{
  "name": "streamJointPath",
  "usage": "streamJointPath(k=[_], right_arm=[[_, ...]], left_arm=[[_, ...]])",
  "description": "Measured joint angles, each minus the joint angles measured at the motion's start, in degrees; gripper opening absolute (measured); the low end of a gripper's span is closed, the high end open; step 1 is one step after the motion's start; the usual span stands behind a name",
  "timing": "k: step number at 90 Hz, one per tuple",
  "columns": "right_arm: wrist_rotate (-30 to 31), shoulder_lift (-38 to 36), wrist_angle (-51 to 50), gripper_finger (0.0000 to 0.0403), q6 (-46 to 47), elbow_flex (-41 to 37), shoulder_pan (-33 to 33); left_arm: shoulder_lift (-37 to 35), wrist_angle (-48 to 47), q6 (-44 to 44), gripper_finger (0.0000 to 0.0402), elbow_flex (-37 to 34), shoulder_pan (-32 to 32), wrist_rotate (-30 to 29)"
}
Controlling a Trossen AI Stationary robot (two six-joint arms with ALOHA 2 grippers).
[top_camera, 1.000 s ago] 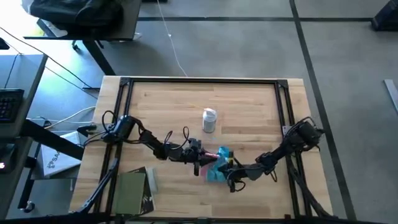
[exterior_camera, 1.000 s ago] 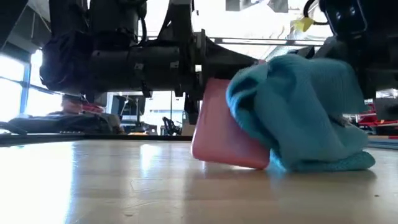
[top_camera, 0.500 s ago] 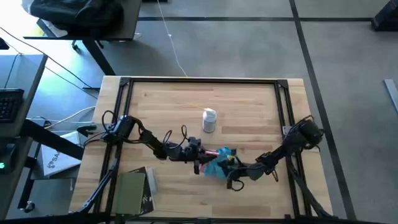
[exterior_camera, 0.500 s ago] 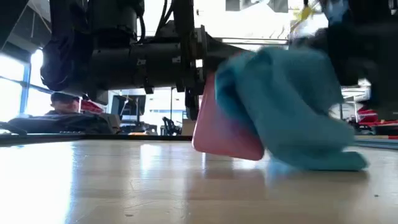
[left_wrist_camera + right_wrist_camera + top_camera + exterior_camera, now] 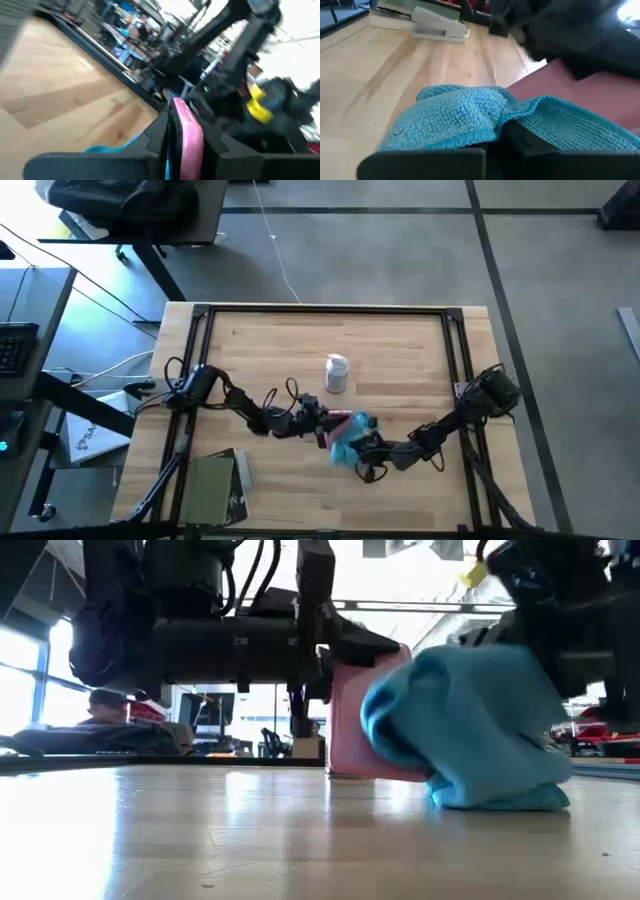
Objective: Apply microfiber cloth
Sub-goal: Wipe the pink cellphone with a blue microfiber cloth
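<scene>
While the left pincer [image 5: 322, 427] stays closed on a small pink object [image 5: 352, 730], gripping it edge-on between its dark fingers [image 5: 159, 137], we see the right pincer [image 5: 358, 452] clamped on the microfiber cloth [image 5: 465, 730], whose turquoise folds bunch over its fingers [image 5: 527, 142] in the right wrist view. In the low view the cloth is pressed against the pink object's face and its lower edge rests on the table [image 5: 300, 840]. From above, we find the cloth [image 5: 350, 438] near the middle of the table's front half, between the two pincers, touching the pink object [image 5: 338, 418]. Just behind them stands a small white bottle [image 5: 337, 373], upright and apart from both arms; we cannot tell what it holds. A dark green book-like object [image 5: 210, 490] lies near the front left corner.
</scene>
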Motion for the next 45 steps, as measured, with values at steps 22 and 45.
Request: streamJointPath(k=[22,45], right_arm=[[0.17,2.58,0.06,0.0000,-5.30,3.79,-1.87],[1.16,2.43,0.45,0.0000,-13.63,7.89,-7.72]], left_arm=[[-0.02,-0.04,-2.00,0.0041,0.00,-0.05,-2.01],[-0.02,-1.80,-1.65,0.0042,2.14,-0.73,-2.84]])
